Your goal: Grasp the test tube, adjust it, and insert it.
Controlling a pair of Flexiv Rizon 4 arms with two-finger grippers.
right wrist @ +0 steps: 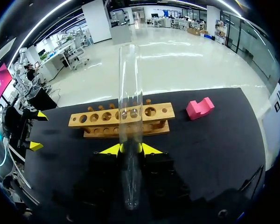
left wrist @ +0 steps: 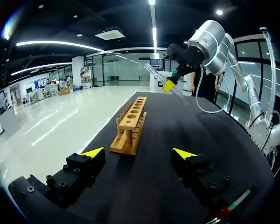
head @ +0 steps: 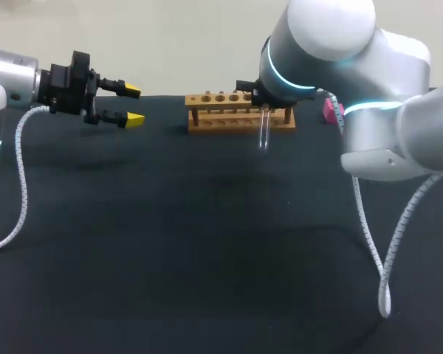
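Observation:
A clear glass test tube (right wrist: 130,116) is held between the yellow fingertips of my right gripper (right wrist: 130,149), which is shut on it. In the head view the test tube (head: 264,129) hangs upright in front of the wooden rack (head: 240,112), with the right gripper (head: 262,101) above the rack's right part. The wooden rack (right wrist: 121,120) has a row of several holes and lies just ahead of the right gripper. My left gripper (head: 132,105) is open over the table's back left, well left of the rack. From the left wrist, the rack (left wrist: 130,123) lies ahead of the left gripper (left wrist: 139,154).
A pink block (right wrist: 199,108) lies on the black table (head: 207,243) to the right of the rack, seen also as pink block (head: 329,110) behind my right arm. A white coiled cable (head: 387,251) hangs from my right arm over the table's right side.

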